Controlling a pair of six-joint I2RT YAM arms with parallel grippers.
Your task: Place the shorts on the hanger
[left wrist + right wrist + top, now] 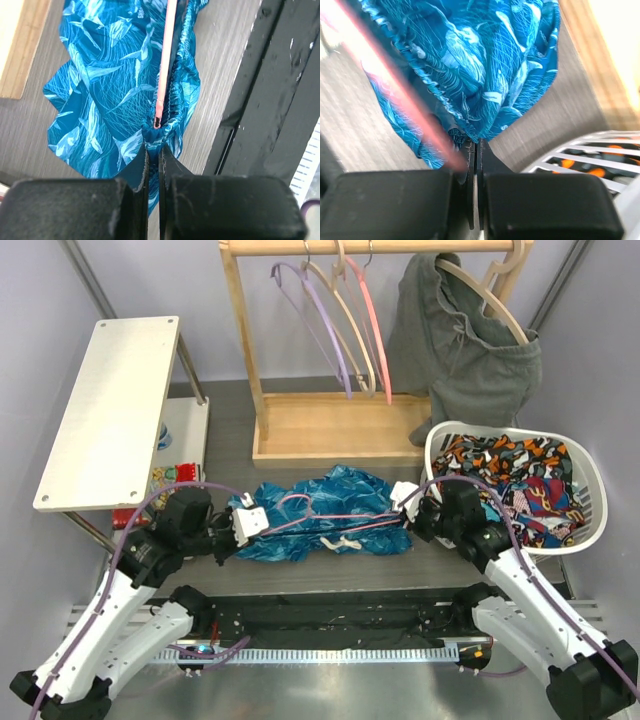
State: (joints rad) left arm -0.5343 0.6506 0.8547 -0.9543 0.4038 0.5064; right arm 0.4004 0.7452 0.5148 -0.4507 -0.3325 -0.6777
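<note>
While left hand (152, 150) and right hand (475, 147) pinch shorts (320, 512), hanger (345, 519) lies across them

Shorts sit crumpled mid-surface (330, 575), between the rack (330, 430) base on the far side and the near edge. Hanger wire runs left-right over the fabric, along the waistband.
Left hand: fingers pressed together on the shorts' left end. Wire tip sits just ahead of them, not gripped.
Right hand: fingers pressed together, fabric bunched at the tips on the shorts' right end. Blurred wire meets the tips too, can't tell if it's caught.
Basket (598, 505) at right edge, just beside right hand.
</note>
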